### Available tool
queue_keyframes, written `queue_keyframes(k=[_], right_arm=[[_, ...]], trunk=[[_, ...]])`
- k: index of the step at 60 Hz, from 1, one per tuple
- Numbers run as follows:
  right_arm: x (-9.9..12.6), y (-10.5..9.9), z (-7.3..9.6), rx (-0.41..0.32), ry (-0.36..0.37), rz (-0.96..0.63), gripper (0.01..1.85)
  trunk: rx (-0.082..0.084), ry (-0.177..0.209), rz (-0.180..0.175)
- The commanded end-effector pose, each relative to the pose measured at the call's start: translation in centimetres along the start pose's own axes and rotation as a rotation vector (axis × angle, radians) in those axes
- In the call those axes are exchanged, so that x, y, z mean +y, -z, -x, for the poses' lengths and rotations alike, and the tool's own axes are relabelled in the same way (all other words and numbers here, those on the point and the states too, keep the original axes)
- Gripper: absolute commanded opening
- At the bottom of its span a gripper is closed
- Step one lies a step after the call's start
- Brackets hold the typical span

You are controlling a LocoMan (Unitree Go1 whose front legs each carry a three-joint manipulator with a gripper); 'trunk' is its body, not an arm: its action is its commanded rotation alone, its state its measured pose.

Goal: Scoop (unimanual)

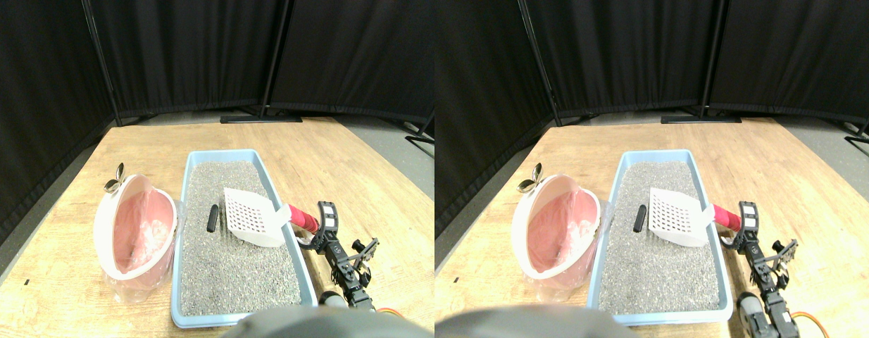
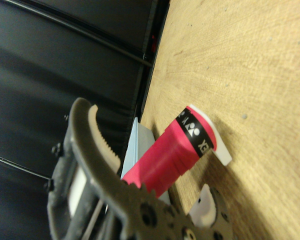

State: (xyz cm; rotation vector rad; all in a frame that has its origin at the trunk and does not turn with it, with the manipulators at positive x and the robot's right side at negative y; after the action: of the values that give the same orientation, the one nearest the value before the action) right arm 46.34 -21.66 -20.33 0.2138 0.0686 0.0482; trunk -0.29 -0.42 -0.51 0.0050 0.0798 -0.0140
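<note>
**Scoop resting on the tray's right rim, handle between the spread tool jaws**

The white slotted scoop (image 1: 250,217) is seen lying in the blue litter tray (image 1: 194,165), its head resting on the grey litter (image 1: 230,267) and its red-wrapped handle (image 1: 304,219) laid across the tray's right rim, pointing outward over the wooden counter (image 1: 378,190). The right tool (image 1: 320,229) is placed at the outer end of that handle. In the wrist view, the handle (image 2: 165,155) is shown between the jaws, which are spread apart; no firm clamping on it can be made out. A small dark object (image 1: 212,217) is seen on the litter just left of the scoop's head. A pink-lined white bin (image 1: 135,236) is stood beside the tray's left wall, tilted. Black curtains (image 1: 195,49) are hung behind the counter.
</note>
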Motion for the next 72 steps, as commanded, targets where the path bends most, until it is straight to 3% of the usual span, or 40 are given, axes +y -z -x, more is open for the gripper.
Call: queue_keyframes(k=[1,25,53,66,68,70,71,72], right_arm=[[-0.1,-0.5,-0.5,-0.015,-0.003,-0.008,0.97],[0.3,-0.1,-2.3,0.045,0.049,-0.022,1.01],[0.9,0.7,-3.7,0.058,0.033,-0.070,0.99],[0.7,0.7,-3.9,0.050,0.015,-0.066,0.74],[0.7,0.8,-4.0,0.037,0.003,-0.036,0.56],[0.6,0.8,-4.1,0.011,-0.018,-0.016,0.25],[0.6,0.8,-4.1,0.011,-0.018,-0.016,0.25],[0.6,0.8,-4.1,0.003,-0.027,-0.014,0.07]], trunk=[[0.017,-0.009,0.015],[0.028,-0.026,0.028],[0.032,-0.029,0.027],[0.030,-0.028,0.029],[0.030,-0.028,0.029],[0.031,-0.027,0.029],[0.030,-0.027,0.029],[0.030,-0.027,0.029]])
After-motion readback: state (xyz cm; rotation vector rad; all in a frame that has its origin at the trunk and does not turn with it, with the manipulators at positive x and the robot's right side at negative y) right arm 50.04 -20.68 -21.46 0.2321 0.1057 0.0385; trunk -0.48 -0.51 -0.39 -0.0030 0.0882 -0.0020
